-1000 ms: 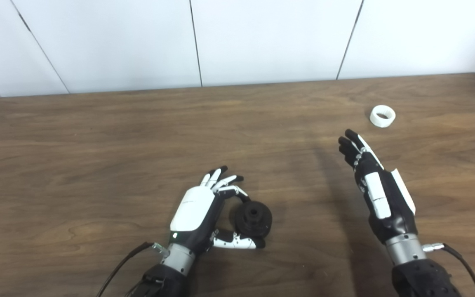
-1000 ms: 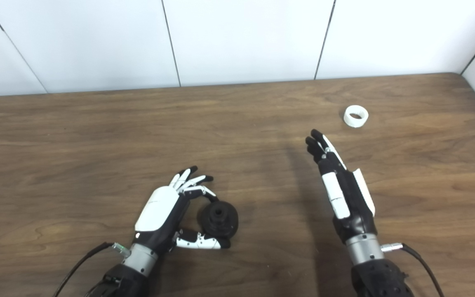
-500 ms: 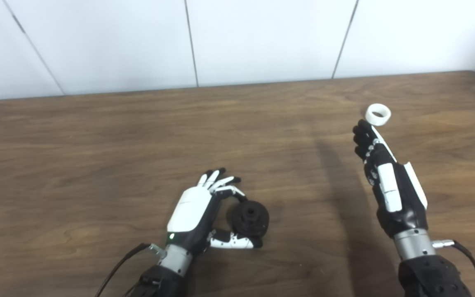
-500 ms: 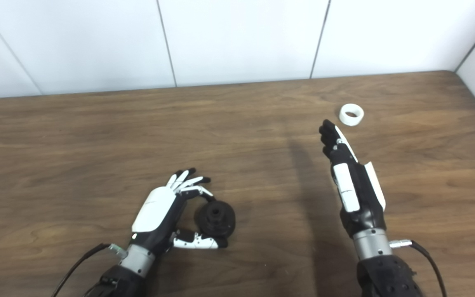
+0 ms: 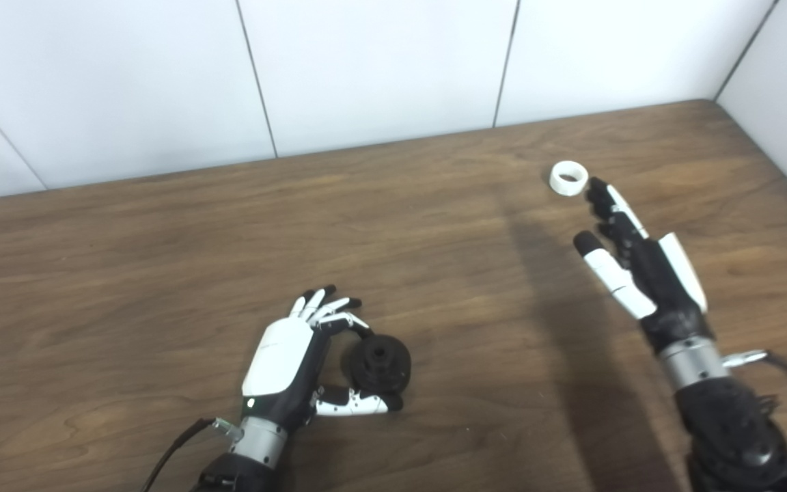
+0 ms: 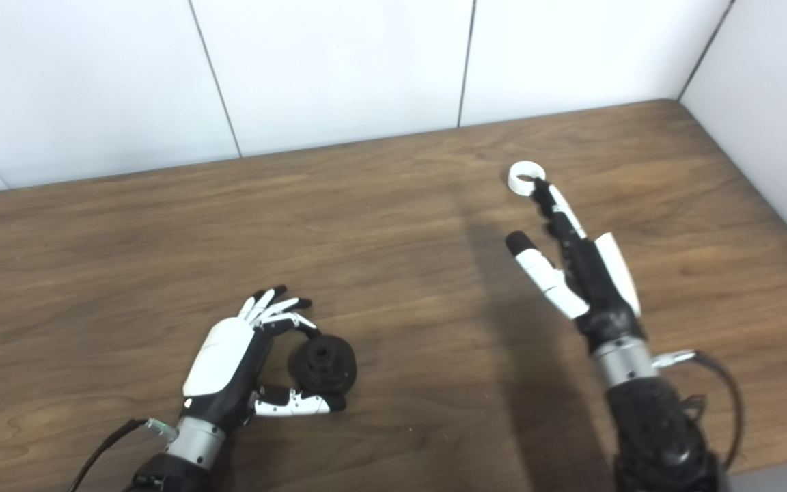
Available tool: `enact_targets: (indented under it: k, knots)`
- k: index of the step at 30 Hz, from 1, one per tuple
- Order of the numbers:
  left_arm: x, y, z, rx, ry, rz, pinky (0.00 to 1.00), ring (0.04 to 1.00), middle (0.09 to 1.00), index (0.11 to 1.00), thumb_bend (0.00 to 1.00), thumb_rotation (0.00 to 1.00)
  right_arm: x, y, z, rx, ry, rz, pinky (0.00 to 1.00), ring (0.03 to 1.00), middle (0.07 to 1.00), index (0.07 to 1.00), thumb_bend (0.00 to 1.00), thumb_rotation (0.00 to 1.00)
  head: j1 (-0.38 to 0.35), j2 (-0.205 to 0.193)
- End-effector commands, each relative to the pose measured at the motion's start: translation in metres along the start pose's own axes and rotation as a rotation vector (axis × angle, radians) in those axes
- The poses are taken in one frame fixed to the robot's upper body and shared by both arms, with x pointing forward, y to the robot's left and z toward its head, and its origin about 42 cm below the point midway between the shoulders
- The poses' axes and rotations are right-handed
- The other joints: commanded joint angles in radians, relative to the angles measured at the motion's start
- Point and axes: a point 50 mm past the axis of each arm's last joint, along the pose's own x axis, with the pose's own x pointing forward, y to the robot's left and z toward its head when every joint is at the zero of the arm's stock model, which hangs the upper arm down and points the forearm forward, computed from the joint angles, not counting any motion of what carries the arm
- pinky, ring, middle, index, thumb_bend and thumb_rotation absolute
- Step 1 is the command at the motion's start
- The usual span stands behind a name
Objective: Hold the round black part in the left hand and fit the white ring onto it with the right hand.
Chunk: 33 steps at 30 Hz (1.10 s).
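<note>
We're looking down on the brown wooden surface point(image 5: 161, 225), white wall panels point(image 5: 366, 61) behind it, and both arms come up from the bottom edge. The left robot hand point(image 5: 294, 359) sits low on the surface with its thumb lying along the near side of the round black part point(image 5: 381, 363) and a curled fingertip touching the far side, so it has the part pinched between them, the other fingers fanned out above; the part rests flat with its center hole facing up. Over on the far right, the white ring point(image 5: 568, 178) lies on the surface near the back edge, held by nothing. The right robot hand point(image 5: 629, 256) is stretched toward it, fingers long and straight, thumb spread off to the side, empty and wide. Here the 2 views part ways: in the left eye view we see the fingertips just beside the ring, on its right, with a sliver of wood between them; in the right eye view the black fingertips point(image 6: 539, 186) overlap the ring's point(image 6: 522, 175) near edge, so we cannot tell whether they touch it. The right eye view also shows more of the side wall point(image 6: 769, 102) at the surface's right end, and a cable looping off the right wrist point(image 6: 721, 383).
</note>
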Motion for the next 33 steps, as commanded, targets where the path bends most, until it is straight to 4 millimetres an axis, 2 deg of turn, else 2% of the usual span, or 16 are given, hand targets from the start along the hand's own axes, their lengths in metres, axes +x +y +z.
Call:
enact_targets:
  k: [1,5,6,11,13,16,24,33]
  knots:
    - [-0.005,-0.014,-0.009,0.015,0.026,-0.086,1.0,0.975,0.847,0.485,0.52,0.06,0.02,-0.013,0.016,-0.096,-0.085,-0.023,0.92,0.953,0.958,0.95,0.57,0.8,-0.001,0.001]
    - [-0.005,-0.013,-0.012,0.021,0.027,-0.084,1.0,0.974,0.845,0.485,0.52,0.06,0.04,-0.03,0.015,-0.212,-0.073,-0.019,0.88,0.922,0.944,0.938,0.58,0.75,-0.001,0.001]
    - [-0.005,-0.014,-0.012,0.022,0.027,-0.084,1.0,0.974,0.845,0.485,0.52,0.06,0.045,-0.033,0.014,-0.234,-0.068,-0.018,0.88,0.92,0.94,0.933,0.6,0.74,-0.031,-0.015]
    - [-0.006,-0.016,-0.014,0.019,0.023,-0.079,1.0,0.966,0.84,0.484,0.52,0.06,0.071,-0.045,0.011,-0.317,-0.029,-0.021,0.91,0.94,0.95,0.912,0.67,0.65,-0.037,-0.023]
    - [-0.006,-0.017,-0.015,0.016,0.025,-0.08,1.0,0.966,0.837,0.484,0.52,0.06,0.084,-0.05,0.01,-0.353,-0.016,-0.026,0.93,0.958,0.959,0.904,0.72,0.55,-0.037,-0.024]
    - [-0.006,-0.018,-0.016,0.016,0.023,-0.074,1.0,0.96,0.833,0.484,0.52,0.06,0.102,-0.055,0.009,-0.386,-0.014,-0.021,0.91,0.967,0.96,0.898,0.75,0.45,-0.034,-0.028]
    - [-0.008,-0.022,-0.016,0.013,0.033,-0.074,1.0,0.96,0.834,0.484,0.52,0.06,0.138,-0.064,0.005,-0.498,0.023,0.023,0.92,0.979,0.962,0.892,0.78,0.38,-0.024,-0.036]
    - [-0.012,-0.024,-0.016,0.005,0.035,-0.081,1.0,0.963,0.838,0.484,0.52,0.06,0.169,-0.067,0.0,-0.567,0.067,0.053,0.96,0.974,0.957,0.874,0.8,0.33,-0.019,-0.033]
